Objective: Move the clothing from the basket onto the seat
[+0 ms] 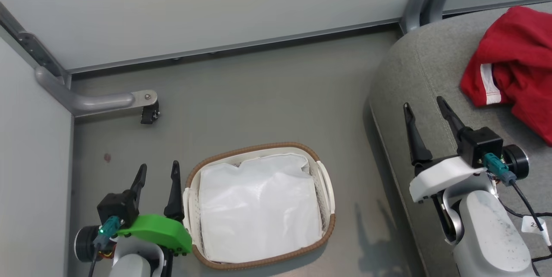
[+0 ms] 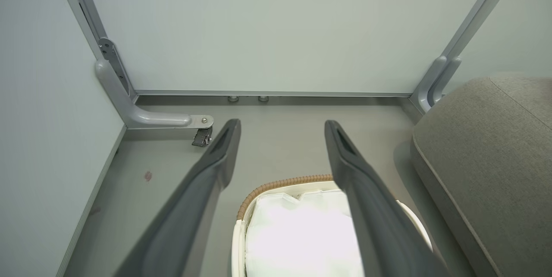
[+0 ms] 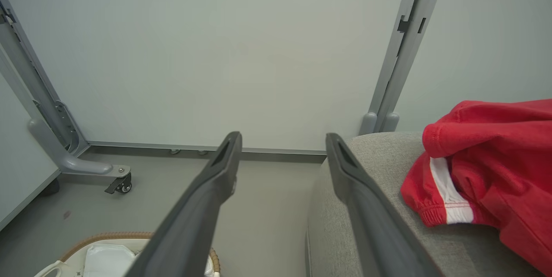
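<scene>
The red clothing (image 1: 515, 63) lies bunched on the grey seat (image 1: 414, 74) at the right, a white stripe showing at its lower left; it also appears as red clothing (image 3: 487, 177) on the seat (image 3: 366, 152). The basket (image 1: 258, 203) stands on the floor with just a white liner sheet (image 1: 258, 208) inside. My left gripper (image 1: 157, 173) is open just left of the basket's rim, holding nothing. My right gripper (image 1: 424, 111) is open over the seat's left edge, left of the clothing and apart from it.
Pale partition panels close off the back and left. A grey bracket foot with a small caster (image 1: 148, 115) sticks out at the back left. Bare grey floor (image 1: 267, 100) lies between the basket, the wall and the seat. A cable and tag (image 1: 534, 225) hang by my right wrist.
</scene>
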